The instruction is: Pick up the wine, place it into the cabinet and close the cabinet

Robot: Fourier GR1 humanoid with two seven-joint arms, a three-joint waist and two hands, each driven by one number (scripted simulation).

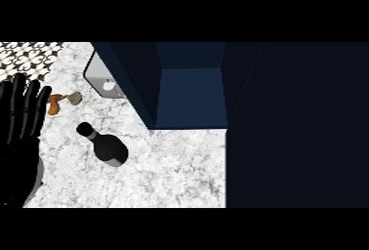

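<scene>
We see the wine bottle (105,145) standing on the white marbled counter (173,166), its dark body toward us and its neck pointing up and to the left in the head view. It is untouched, a little left of the cabinet's front edge. The dark blue cabinet (191,97) is open, its door (126,80) swung out to the right, and its blue floor shows inside. Our left hand (22,117) shows at the left edge, fingers straight and pointing up, released and holding nothing, apart from the bottle. We cannot see our right hand in this view. Between the left hand and the cabinet lie a small orange and tan object (61,101) and, behind the cabinet's left wall, a grey appliance (103,78).
</scene>
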